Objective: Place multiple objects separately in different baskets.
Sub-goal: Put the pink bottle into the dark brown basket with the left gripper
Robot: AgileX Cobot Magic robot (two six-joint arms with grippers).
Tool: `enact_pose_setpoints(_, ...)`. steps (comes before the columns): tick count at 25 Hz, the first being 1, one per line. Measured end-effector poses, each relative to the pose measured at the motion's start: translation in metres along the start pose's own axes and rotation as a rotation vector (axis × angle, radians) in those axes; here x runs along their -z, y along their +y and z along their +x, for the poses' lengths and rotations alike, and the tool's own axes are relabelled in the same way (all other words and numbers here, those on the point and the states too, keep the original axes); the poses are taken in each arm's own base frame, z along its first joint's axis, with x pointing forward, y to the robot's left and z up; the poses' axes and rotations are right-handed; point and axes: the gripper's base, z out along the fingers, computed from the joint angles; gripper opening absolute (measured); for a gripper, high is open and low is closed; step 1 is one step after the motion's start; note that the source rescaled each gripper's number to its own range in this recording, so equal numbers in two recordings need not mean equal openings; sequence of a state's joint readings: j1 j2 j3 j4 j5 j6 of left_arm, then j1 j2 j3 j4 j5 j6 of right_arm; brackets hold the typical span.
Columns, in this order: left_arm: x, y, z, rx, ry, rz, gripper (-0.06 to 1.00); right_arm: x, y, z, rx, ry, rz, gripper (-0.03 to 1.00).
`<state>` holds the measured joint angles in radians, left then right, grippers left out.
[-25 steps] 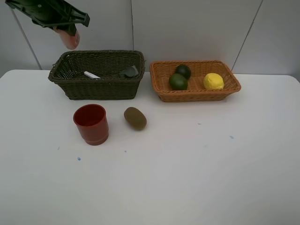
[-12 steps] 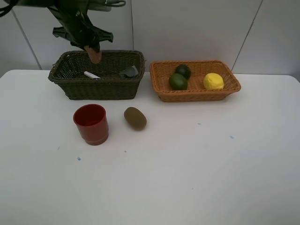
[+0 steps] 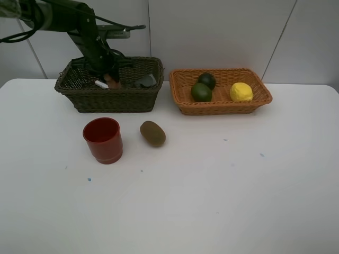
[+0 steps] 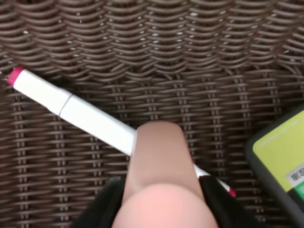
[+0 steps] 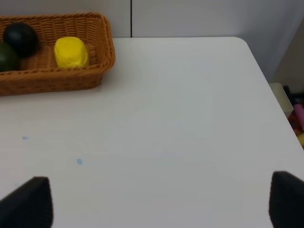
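1. Your left gripper (image 4: 164, 202) has its black fingers (image 4: 108, 205) closed on either side of the pink plastic spray bottle (image 4: 159, 159), gripping it and pointing it down into the deep dark olive-brown wicker basket (image 3: 114, 100).
2. Below the bottle's far end, the white marker with a pink tip (image 4: 78, 113) lies slantwise on the woven floor; you cannot tell whether the two touch. The dark grey bottle with a yellow-green label (image 4: 280, 161) lies beside them in the same basket.
3. Your right gripper (image 5: 156, 204) stands wide open, with nothing between its fingers, above the white table (image 5: 180, 118).
4. The shallow orange-tan wicker basket (image 3: 220, 108), just beside the dark one, holds the yellow lemon (image 3: 241, 91), the round green lime (image 3: 201, 92) and the dark green mangosteen (image 3: 207, 80).
5. In front of the dark basket, the red cup (image 3: 103, 139) stands upright on the table, with the brown oval kiwi (image 3: 152, 133) near it, not touching.
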<state>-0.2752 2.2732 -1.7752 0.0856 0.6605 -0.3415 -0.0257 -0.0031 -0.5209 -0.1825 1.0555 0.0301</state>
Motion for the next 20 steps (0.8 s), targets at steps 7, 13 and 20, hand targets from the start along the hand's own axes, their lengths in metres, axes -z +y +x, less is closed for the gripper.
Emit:
enact_pose_setpoints(7,0.0003,0.0001,0.0006,0.022,0.010,-0.002,0.39,0.0000,0.0000,0.0000,0.000,0.000,0.000,1.00)
enact_pose_setpoints(13,0.0003,-0.0007,-0.0018,0.015,-0.016,0.007,0.47,0.0000,0.0000,0.0000,0.000,0.000,0.000,1.00)
enact_pose_setpoints(20,0.0003,-0.0006,-0.0018,0.021,-0.016,0.006,0.98,0.0000,0.0000,0.0000,0.000,0.000,0.000,1.00)
